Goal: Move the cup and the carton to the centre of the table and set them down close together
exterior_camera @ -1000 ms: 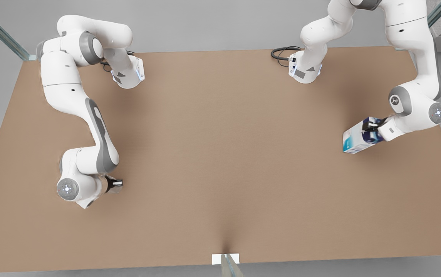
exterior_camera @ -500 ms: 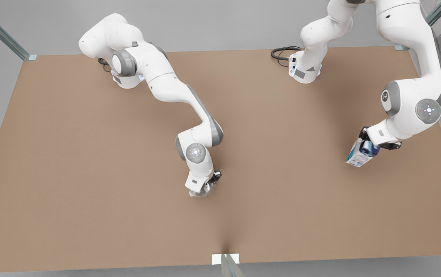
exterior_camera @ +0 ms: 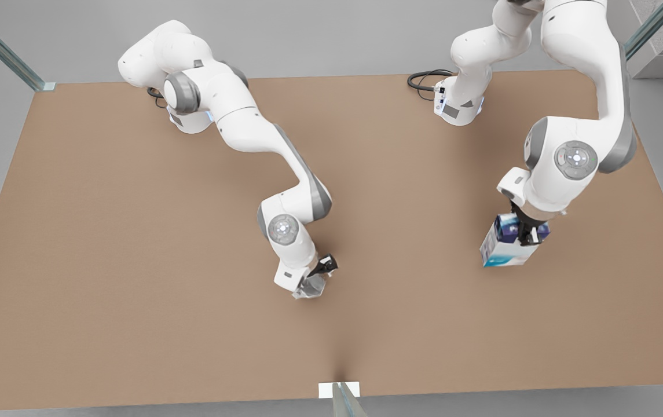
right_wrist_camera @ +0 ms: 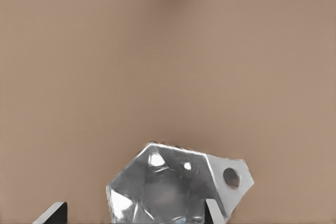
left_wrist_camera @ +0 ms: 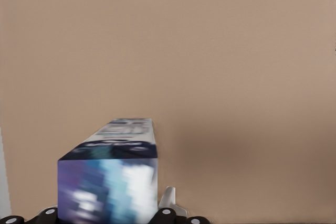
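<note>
Swinging inward, left gripper (exterior_camera: 525,234) pinching carton (exterior_camera: 502,250); right gripper (exterior_camera: 315,277) open at cup (exterior_camera: 310,287) near centre; gap narrowing.

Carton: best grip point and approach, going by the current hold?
Take the carton near its dark-banded top end, fingers across two flat opposite faces, coming from above. The left gripper holds it this way now, over the table; the flat parallel sides suit a two-finger pinch.
</note>
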Available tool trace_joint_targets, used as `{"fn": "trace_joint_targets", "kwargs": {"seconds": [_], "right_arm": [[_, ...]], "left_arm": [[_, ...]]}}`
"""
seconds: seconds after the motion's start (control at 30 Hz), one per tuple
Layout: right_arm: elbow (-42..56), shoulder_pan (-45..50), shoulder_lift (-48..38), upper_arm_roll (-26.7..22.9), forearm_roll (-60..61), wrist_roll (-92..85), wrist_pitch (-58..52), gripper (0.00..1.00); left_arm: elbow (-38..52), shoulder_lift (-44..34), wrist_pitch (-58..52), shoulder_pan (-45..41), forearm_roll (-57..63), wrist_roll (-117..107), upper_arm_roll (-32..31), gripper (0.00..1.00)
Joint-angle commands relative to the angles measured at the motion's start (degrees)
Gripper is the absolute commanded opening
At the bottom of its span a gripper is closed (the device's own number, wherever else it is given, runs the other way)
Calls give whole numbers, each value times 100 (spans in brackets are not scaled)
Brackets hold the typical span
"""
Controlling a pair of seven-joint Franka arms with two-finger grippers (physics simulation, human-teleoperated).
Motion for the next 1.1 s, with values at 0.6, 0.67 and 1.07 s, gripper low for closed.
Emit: {"fn": "trace_joint_targets", "kwargs": {"seconds": [0.6, 0.67, 1.07], "right_arm": [[-2602, -4243, -4650, 3122, -4154, -566, -2582, 100], [-2726, -4455, -4791, 3333, -4172, -575, -2652, 100], [-2726, -4472, -4729, 3333, -4172, -557, -2687, 100]], "left_arm": [[1481, 1041, -1516, -2630, -310, -2234, 11, 47], [1806, 1339, -1587, -3025, -398, -3069, 28, 47], [2861, 2438, -1068, -4141, -486, -4994, 90, 47]]}}
